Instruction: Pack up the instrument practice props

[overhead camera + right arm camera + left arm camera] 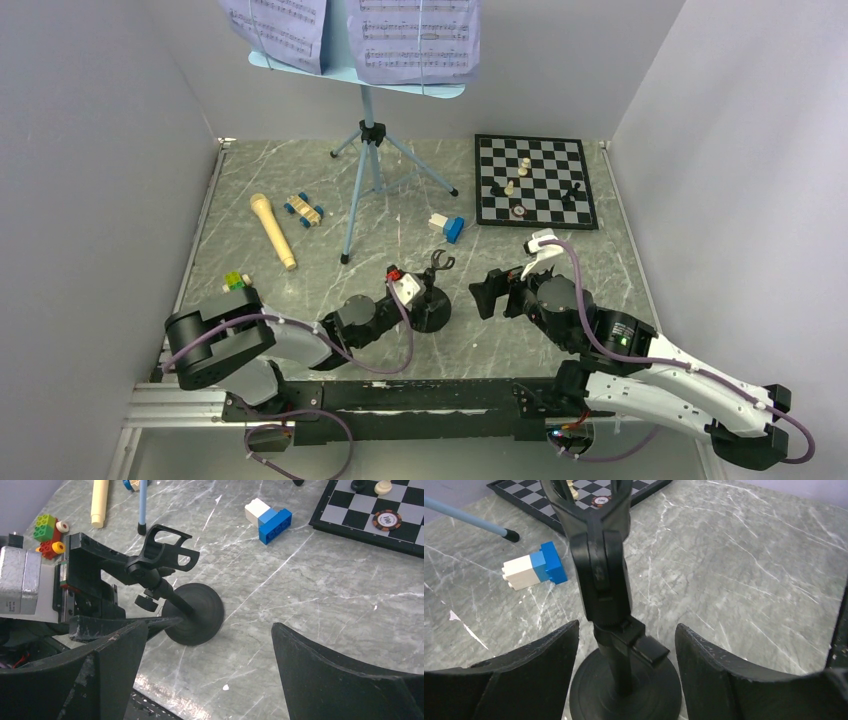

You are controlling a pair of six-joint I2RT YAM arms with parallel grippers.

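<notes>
The short black mic stand (433, 305) stands upright on the marble table, near the front centre. My left gripper (422, 308) is open, and its fingers (531, 672) straddle the stand's stem (616, 645) near the collar below the clip without clamping it. My right gripper (482, 295) is open and empty, just right of the stand (195, 612). The tan microphone (272, 230) lies at the left. The light-blue music stand (367, 120) stands at the back on tripod legs. It holds two lavender sheet-music pages (418, 40).
A chessboard (535, 180) with pieces lies at the back right. A blue-and-white block (448, 226) lies between it and the tripod. A toy car (303, 209) sits by the microphone, and coloured blocks (236, 282) sit near my left arm. Walls close in three sides.
</notes>
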